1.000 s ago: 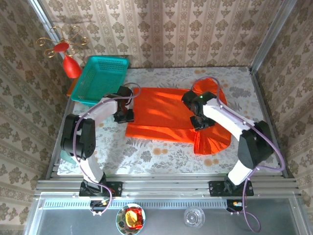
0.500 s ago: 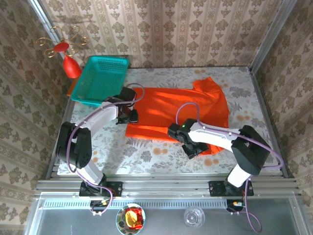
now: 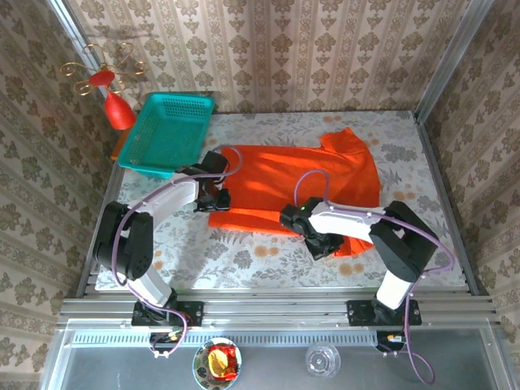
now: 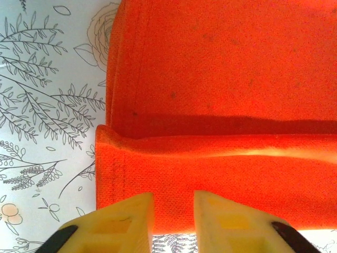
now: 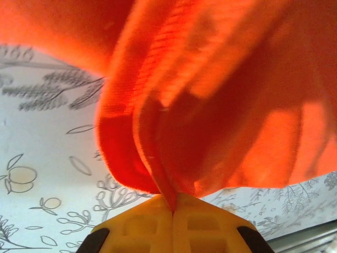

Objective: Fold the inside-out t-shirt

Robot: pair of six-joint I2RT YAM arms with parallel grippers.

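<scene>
Two layers of the soft, light inside-out t-shirt [image 3: 284,175] lie flat mid-frame in the top view; it wants pinching at the hems. My left gripper [image 4: 174,199] hovers, jaws slightly parted, over the folded left hem; further right, my right gripper [image 5: 174,203] is clamped on the limp near edge. The teal basket [image 3: 166,130] crowds upper left; bare table [image 3: 244,253] along the bottom leaves room

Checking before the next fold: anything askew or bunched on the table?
The t-shirt is bunched at its near edge, where the shut right gripper pinches a fold. The teal basket sits askew at far left.
</scene>
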